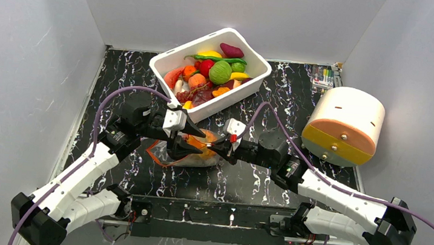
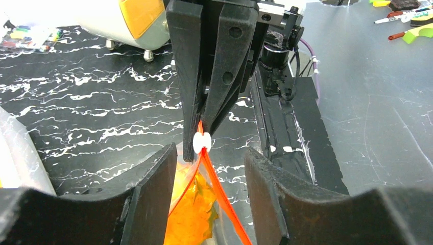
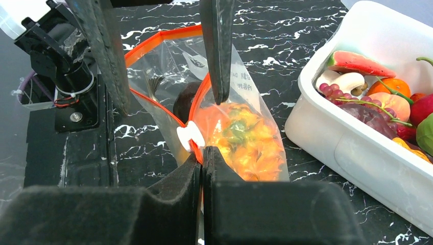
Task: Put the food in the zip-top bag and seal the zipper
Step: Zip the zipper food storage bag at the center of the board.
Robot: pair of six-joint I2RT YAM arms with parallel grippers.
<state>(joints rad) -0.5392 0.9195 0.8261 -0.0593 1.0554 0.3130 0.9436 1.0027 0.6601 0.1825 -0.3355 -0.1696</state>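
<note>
Clear, crinkly plastic zip-top bag (image 1: 194, 156) held up by its zipper above the black, white-veined desk (image 1: 244, 183), about midway between the left and right edges and nearer the near edge than the far one. Inside it, a spiky orange toy pineapple (image 3: 245, 138) pressed against the film, plus a dark rounded item (image 3: 185, 102) too hidden to name. Mouth partly open, with the red-orange zipper strip (image 3: 153, 37) looping round the gap and a small white slider (image 3: 190, 137) where the 2 lips meet. Right gripper (image 3: 202, 153) pinched tight on the red-orange zipper strip just beside that slider, jaws pressed together with only the strip between them. Left gripper (image 2: 210, 153) partly open and closing, its 2 fingers (image 2: 153, 199) straddling the strip and holding nothing; contact with the film not clear. White rectangular plastic tub (image 1: 166, 62) just beyond the bag toward the far edge, heaped with toy produce: a green round cabbage (image 1: 220, 72), purple grapes (image 3: 367, 116), a red watermelon slice (image 3: 360, 64). Cream and yellow drum-shaped appliance (image 1: 343, 125) by the right edge, well apart from the bag.
</note>
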